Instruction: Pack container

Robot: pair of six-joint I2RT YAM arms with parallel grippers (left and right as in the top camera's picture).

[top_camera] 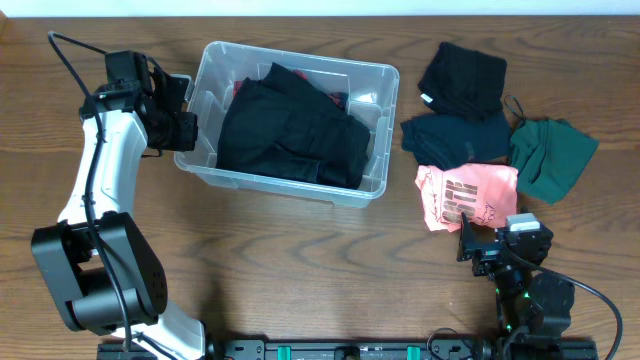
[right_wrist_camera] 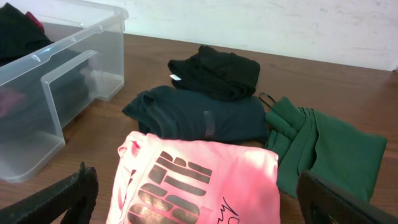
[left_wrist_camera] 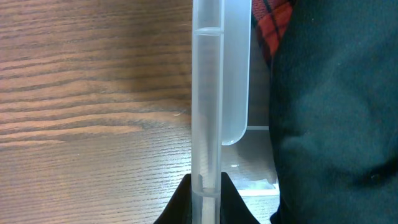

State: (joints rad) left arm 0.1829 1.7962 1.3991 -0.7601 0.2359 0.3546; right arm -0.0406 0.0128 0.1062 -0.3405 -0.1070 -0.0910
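While the left pincer (left_wrist_camera: 205, 198) is clamped on the left wall of the clear container (top_camera: 285, 186), its white arm (top_camera: 95, 170) stretches up the tabletop (top_camera: 300, 270). The container sits there holding black clothes (top_camera: 290, 130). The right pincer (right_wrist_camera: 199, 208) is wide apart, low by a pink shirt (right_wrist_camera: 205, 171).

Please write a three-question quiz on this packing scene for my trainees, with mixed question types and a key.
1. True or false: the pink shirt lies inside the container.
2. How many garments lie on the table outside the container? A) two B) four C) six
3. Which gripper has its jaws closed on the container's wall?
Key: 1 false, it lies on the table; 2 B: black garment, dark blue-green garment, green garment, pink shirt; 3 the left gripper.
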